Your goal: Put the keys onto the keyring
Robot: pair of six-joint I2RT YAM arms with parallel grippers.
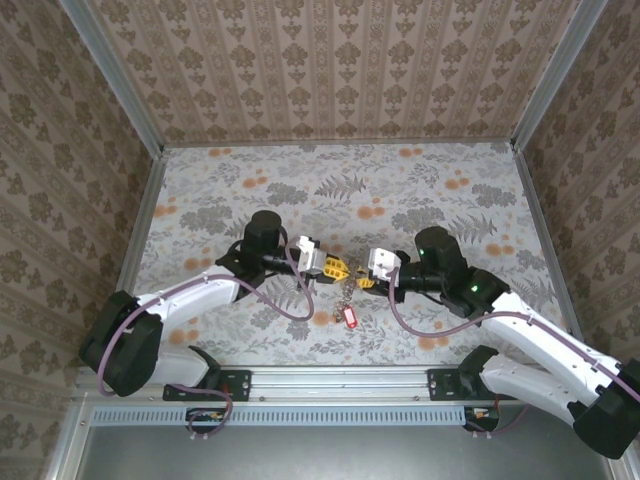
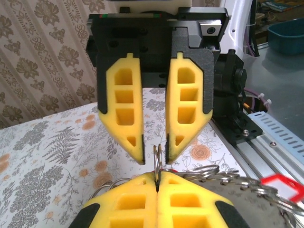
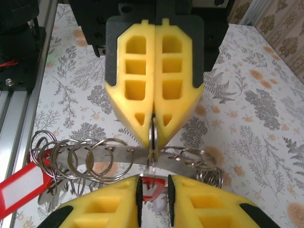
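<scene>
The keyring (image 3: 153,134), a thin double-wire ring seen edge-on, is pinched in my left gripper (image 3: 153,138), which is shut on it above the floral surface. In the left wrist view the ring (image 2: 159,156) sticks up out of the left gripper (image 2: 157,176) into the gap of my right gripper (image 2: 156,156), which is open around it without touching. A curved metal strip (image 3: 118,156) carrying several small rings hangs across. The keys dangle below with red tags (image 3: 19,187) (image 1: 350,317); one red tag (image 3: 154,187) shows between the fingers of the right gripper (image 3: 154,179).
The two grippers (image 1: 333,266) (image 1: 364,281) meet tip to tip at the table's middle. An aluminium rail (image 1: 340,380) runs along the near edge. Patterned walls enclose the other sides. A blue bin (image 2: 287,33) sits beyond the table.
</scene>
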